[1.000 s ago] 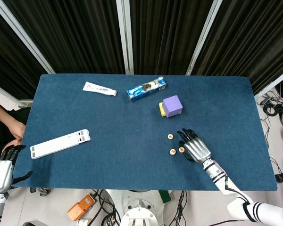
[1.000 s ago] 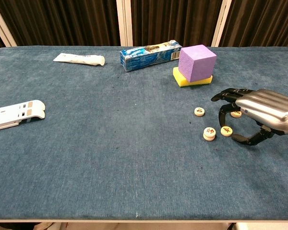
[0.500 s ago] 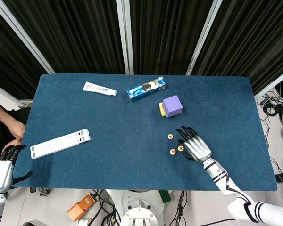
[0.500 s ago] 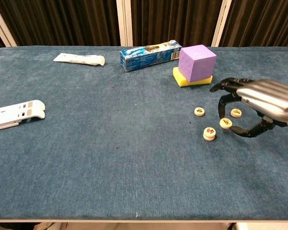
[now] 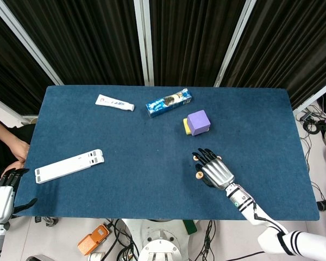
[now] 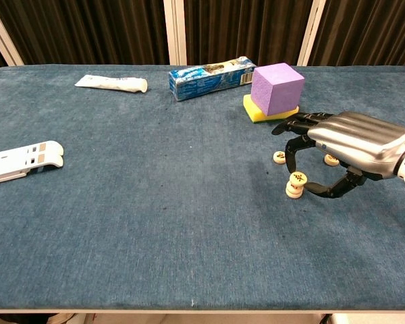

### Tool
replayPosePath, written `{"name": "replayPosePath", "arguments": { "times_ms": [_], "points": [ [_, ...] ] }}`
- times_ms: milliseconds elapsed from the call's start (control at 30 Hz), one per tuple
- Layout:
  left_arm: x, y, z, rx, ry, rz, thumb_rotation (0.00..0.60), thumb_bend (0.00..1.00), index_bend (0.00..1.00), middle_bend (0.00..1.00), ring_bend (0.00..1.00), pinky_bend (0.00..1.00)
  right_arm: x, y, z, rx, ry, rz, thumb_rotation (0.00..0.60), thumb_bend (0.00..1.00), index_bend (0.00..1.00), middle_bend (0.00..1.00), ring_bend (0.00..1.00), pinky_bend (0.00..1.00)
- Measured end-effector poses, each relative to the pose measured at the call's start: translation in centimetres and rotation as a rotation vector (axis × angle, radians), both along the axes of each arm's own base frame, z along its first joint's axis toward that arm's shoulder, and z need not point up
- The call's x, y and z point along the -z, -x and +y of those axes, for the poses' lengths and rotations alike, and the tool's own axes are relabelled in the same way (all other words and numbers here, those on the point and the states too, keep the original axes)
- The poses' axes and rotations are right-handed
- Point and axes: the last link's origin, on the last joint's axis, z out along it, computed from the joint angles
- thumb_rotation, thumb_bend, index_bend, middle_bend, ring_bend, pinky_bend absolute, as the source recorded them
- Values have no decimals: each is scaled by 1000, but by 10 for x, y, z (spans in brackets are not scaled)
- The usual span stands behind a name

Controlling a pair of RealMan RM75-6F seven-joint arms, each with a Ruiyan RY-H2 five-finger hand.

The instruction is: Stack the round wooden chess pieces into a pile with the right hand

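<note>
My right hand (image 6: 347, 143) hovers over the round wooden chess pieces at the table's right front. It pinches one piece (image 6: 298, 179) between thumb and a finger, right on top of a small pile (image 6: 294, 192); whether the two touch is unclear. A loose piece (image 6: 279, 157) lies just left of the fingers, and another piece (image 6: 331, 160) lies under the hand. In the head view the right hand (image 5: 214, 171) partly covers some pieces; the pile (image 5: 199, 175) and one piece (image 5: 196, 157) peek out at its left. My left hand (image 5: 1, 198) rests off the table's front left corner, fingers apart and empty.
A purple cube (image 6: 277, 88) on a yellow sponge (image 6: 262, 111) stands just behind the right hand. A blue box (image 6: 212, 77) and a white tube (image 6: 111, 84) lie at the back. A white folding stand (image 6: 21, 160) lies far left. A person's hand (image 5: 15, 148) is at the left edge.
The right hand lifted one chess piece off the cloth and carried it left, from beside the pile to directly over it. The left hand has not moved.
</note>
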Motion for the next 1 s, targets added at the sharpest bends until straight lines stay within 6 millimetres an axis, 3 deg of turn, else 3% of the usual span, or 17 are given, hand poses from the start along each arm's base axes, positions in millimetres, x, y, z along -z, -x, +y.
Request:
{"name": "replayPosePath", "arguments": {
  "times_ms": [767, 1000],
  "points": [
    [2, 1, 1, -3, 4, -2, 600, 10, 193, 183, 124, 1, 1, 1, 1, -4, -4, -8, 600, 495, 433, 167, 94, 141],
    [2, 1, 1, -4, 5, -4, 600, 10, 193, 183, 125, 1, -17, -3, -17, 38, 53, -70, 600, 494, 419, 167, 94, 141]
  ]
}}
